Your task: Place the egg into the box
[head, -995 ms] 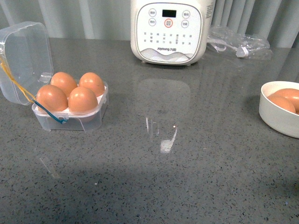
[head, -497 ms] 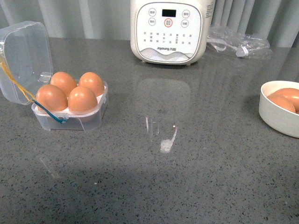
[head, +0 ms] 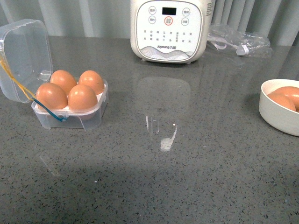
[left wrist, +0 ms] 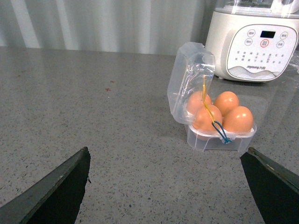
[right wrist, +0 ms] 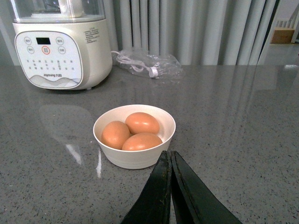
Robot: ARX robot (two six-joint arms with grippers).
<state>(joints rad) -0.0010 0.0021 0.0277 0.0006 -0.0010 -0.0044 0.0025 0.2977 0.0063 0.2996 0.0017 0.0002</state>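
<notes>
The clear egg box [head: 70, 119] stands at the left of the grey counter with its lid [head: 25, 56] open. Each of its cells holds a brown egg [head: 82, 97]. The box also shows in the left wrist view [left wrist: 219, 140], ahead of my left gripper [left wrist: 168, 161], which is open, empty and short of the box. My right gripper [right wrist: 169, 156] is shut and empty, just in front of the white bowl [right wrist: 135, 156] that holds three more brown eggs [right wrist: 142, 122]. Neither arm shows in the front view.
A white Joyoung appliance [head: 169, 28] stands at the back centre. A crumpled clear plastic bag [head: 238, 42] lies to its right. The white bowl [head: 275, 114] sits at the right edge of the front view. Grey curtains hang behind the counter.
Nothing on the counter has moved; the front view has only shifted very slightly.
</notes>
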